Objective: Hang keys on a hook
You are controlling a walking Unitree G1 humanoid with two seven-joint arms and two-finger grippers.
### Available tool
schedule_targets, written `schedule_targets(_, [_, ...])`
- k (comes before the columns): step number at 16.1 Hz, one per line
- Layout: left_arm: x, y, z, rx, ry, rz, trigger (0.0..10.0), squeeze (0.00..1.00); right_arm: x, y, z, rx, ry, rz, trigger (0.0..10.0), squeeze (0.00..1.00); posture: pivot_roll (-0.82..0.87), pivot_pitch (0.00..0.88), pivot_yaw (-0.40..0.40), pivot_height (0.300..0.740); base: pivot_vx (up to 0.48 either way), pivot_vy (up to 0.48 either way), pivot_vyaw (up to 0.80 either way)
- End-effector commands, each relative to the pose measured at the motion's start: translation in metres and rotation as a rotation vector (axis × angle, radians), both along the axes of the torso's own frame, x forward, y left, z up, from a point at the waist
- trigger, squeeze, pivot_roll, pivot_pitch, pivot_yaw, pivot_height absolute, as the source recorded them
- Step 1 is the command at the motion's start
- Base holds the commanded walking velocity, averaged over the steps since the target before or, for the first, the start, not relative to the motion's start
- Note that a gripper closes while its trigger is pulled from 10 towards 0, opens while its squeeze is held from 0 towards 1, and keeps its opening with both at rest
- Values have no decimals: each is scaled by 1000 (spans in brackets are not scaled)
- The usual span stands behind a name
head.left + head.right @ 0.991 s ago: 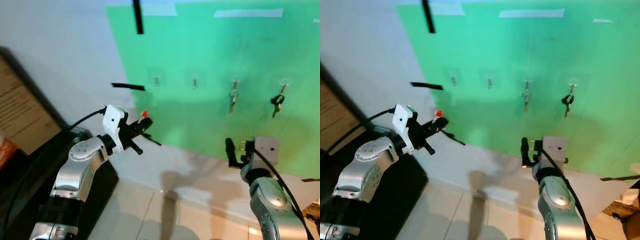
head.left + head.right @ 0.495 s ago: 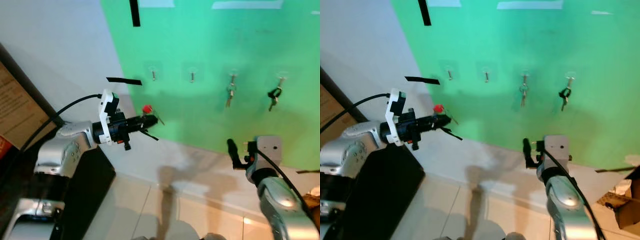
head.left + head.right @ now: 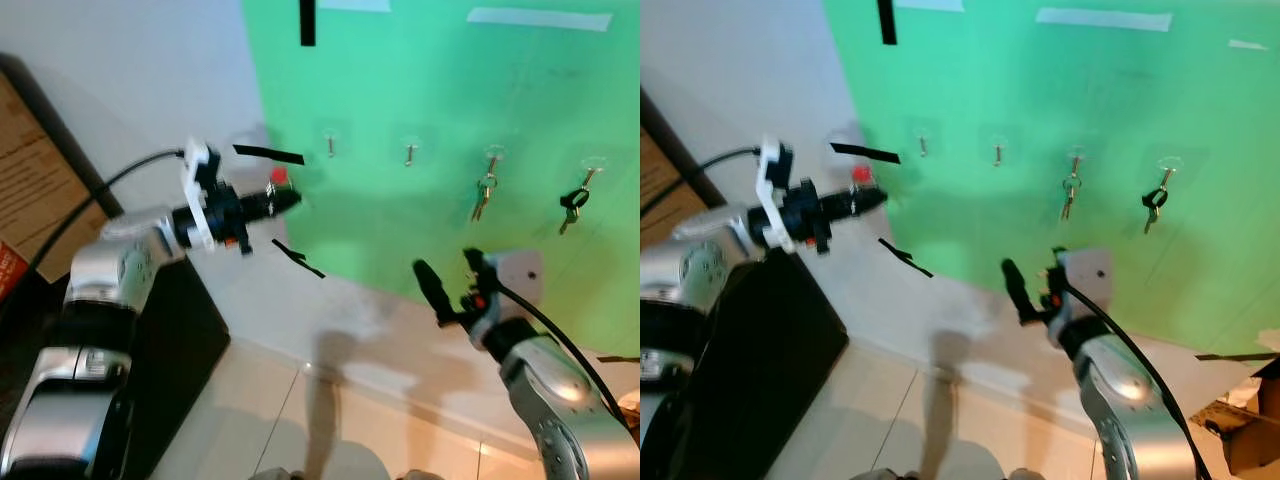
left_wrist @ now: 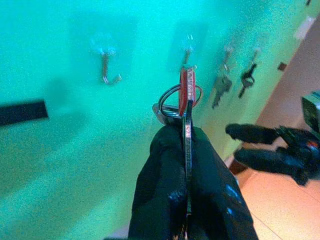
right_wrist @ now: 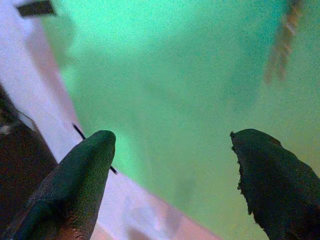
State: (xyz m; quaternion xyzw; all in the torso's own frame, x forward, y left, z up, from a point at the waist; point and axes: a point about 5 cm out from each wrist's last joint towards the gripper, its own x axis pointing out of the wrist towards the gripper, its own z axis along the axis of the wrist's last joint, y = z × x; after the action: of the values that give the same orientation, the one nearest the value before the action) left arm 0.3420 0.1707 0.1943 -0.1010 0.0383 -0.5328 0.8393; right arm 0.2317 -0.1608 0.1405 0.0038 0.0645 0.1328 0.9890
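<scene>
Green panel (image 3: 450,90): a wall sheet in the upper right of the frame, carrying four hooks; the two right ones already hold keys.
Change: the left end effector (image 3: 285,197) has risen from mid-frame to just below the leftmost hook (image 3: 330,143).
Keys (image 4: 184,100): pinched tight in that end effector, red tag up.
Meaning: hanging looks close, not yet done.
Right end effector (image 3: 445,285): fingers spread, holding nothing.
Writing: none readable.
</scene>
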Motion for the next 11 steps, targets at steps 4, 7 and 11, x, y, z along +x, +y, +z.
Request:
schedule_targets(4, [20, -6, 0, -7, 13, 50, 10000, 0, -2, 11, 15, 20, -47, 73, 10000, 0, -150, 0, 119, 740, 0, 0, 0])
schedule_targets(7, [28, -18, 2, -24, 24, 27, 10000, 0, -4, 8, 18, 22, -49, 55, 10000, 0, -170, 0, 119, 740, 0, 0, 0])
schedule_targets(11, [37, -31, 4, -25, 22, 42, 10000, 0, -7, 7, 19, 16, -38, 57, 10000, 0, -177, 0, 115, 740, 0, 0, 0])
